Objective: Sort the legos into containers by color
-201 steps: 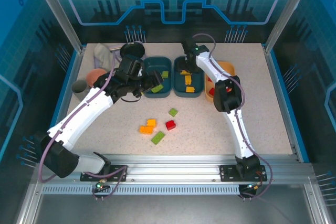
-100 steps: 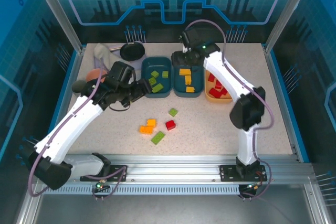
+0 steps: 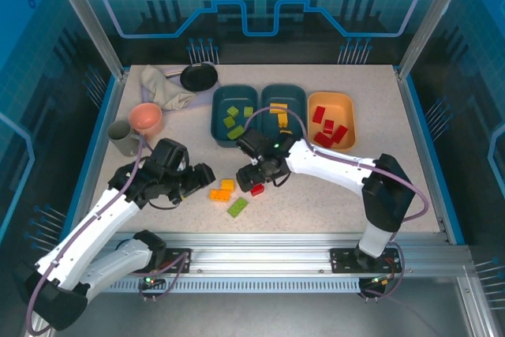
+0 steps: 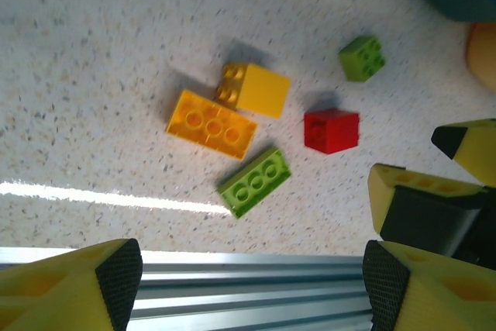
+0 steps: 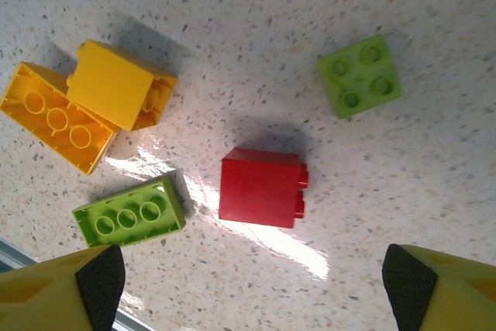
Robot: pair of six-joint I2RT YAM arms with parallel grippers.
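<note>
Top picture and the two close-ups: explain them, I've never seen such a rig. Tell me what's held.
Two white robot arms are bolted at the near edge of a table, each ending in a two-finger gripper. The wide picture looks down from above and behind; each close-up comes from a wrist camera. Five loose bricks lie on the table: a red brick, two green bricks, two yellow-orange bricks. Further back, the left teal tub holds green ones, the middle teal tub yellow-orange, the yellow-orange tub red. The left gripper and the right gripper are open, holding nothing.
</note>
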